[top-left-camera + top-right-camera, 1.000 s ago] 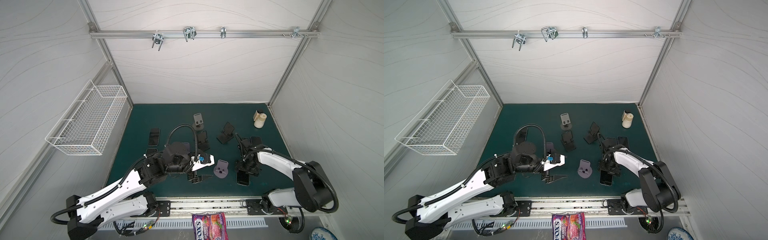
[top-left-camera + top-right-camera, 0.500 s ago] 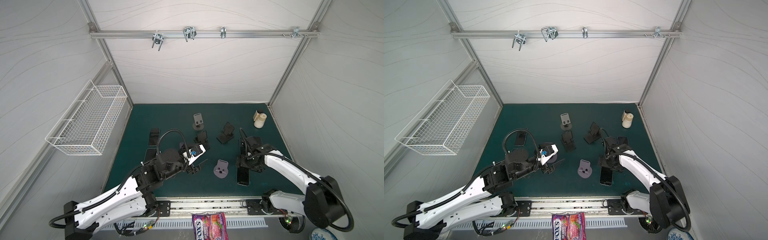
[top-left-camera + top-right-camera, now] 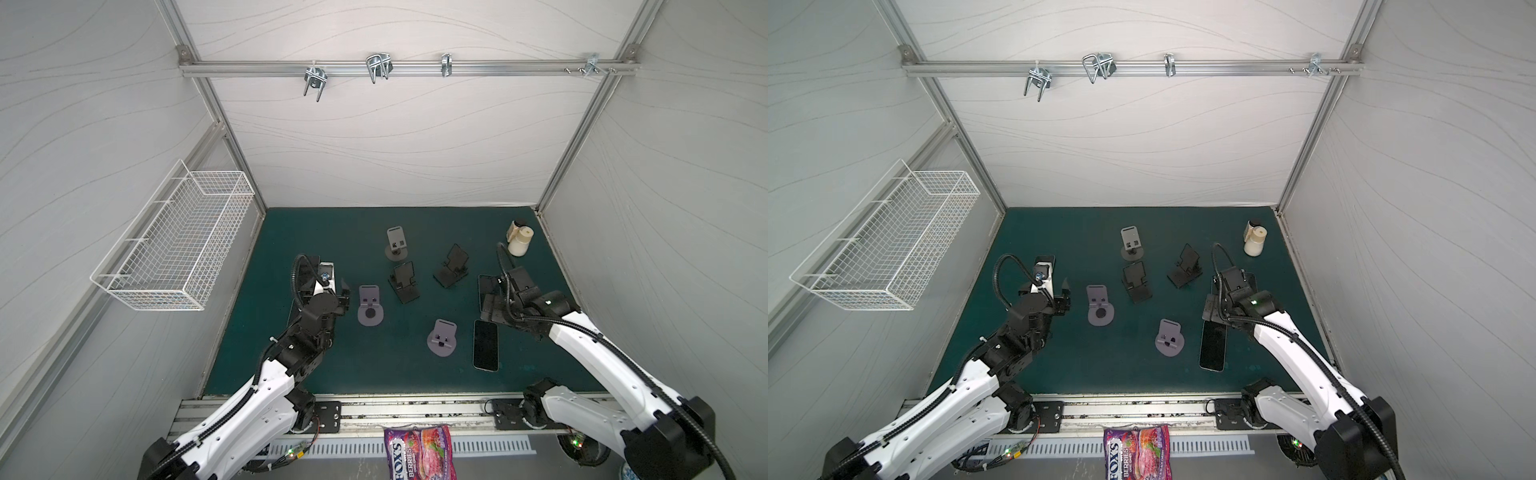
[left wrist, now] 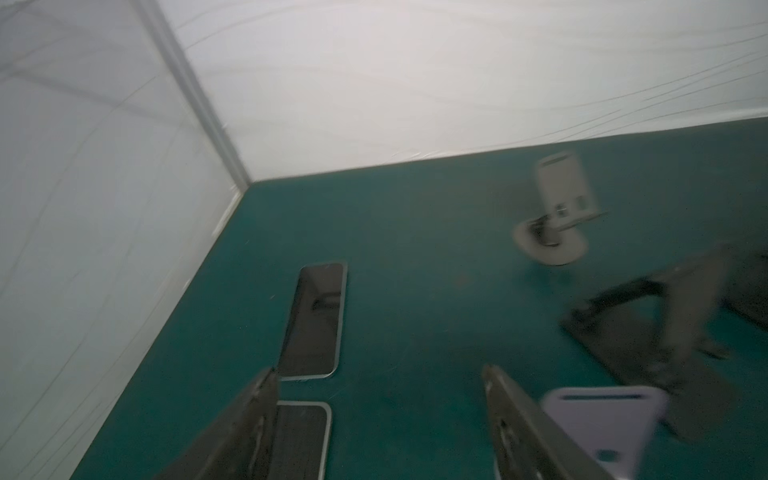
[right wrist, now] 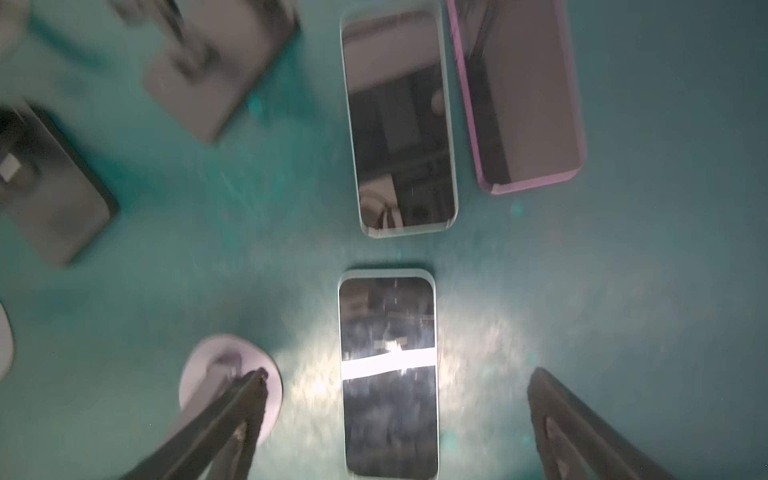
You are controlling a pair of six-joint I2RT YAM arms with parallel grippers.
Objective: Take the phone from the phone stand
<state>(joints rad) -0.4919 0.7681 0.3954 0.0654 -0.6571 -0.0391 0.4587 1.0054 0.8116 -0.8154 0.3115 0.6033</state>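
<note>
- The phone (image 3: 485,345) is lying flat, screen up, on the green mat (image 3: 332,232). It is just beside the round-based grey stand (image 3: 442,343), on the side facing the right arm, and is not touching it.
- That stand is sitting empty, so the removal appears to be finished for this phone.
- The right gripper (image 5: 399,376) is hovering above the phone, a little past the grey stand toward the back wall. Its jaws are spread wide on either side of the phone's width and are gripping nothing.
- The left gripper (image 4: 379,374) is hanging well apart from the grey stand, across the mat on the left arm's side. Its jaws are parted with nothing between them.
- Two more phones, a bare one (image 5: 401,124) and a pink-cased one (image 5: 523,95), are lying flat farther from the grey stand, beyond the task phone.
- The phone is likely stiff, thin and fairly dense, with a glossy glass face that is probably slippery and easy to scratch.
- Lying flat, it is offering little edge, so any further hold is best taken across the two long sides near mid-length, with the pads kept off the screen.
</note>
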